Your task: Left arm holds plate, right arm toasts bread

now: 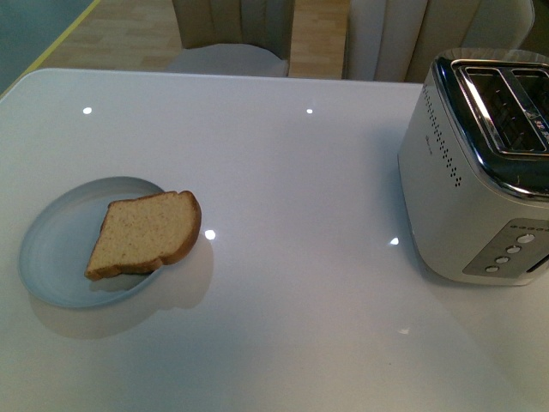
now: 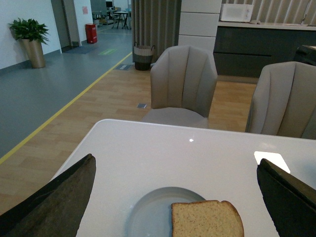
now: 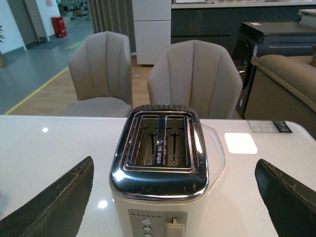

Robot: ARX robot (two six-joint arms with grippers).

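Note:
A slice of brown bread (image 1: 146, 233) lies on the pale blue-grey plate (image 1: 51, 249) at the table's left, its rounded top overhanging the plate's right rim. Neither arm shows in the front view. In the left wrist view the bread (image 2: 206, 219) and plate (image 2: 148, 212) lie between my left gripper's (image 2: 175, 197) wide-open black jaws, which hold nothing. In the right wrist view my right gripper (image 3: 173, 197) is open and empty, its jaws either side of the toaster (image 3: 160, 182).
The silver two-slot toaster (image 1: 480, 172) stands at the table's right, slots empty, buttons and lever on its near end. The white glossy table (image 1: 292, 215) spreads between plate and toaster. Beige chairs (image 2: 183, 84) stand beyond the far edge.

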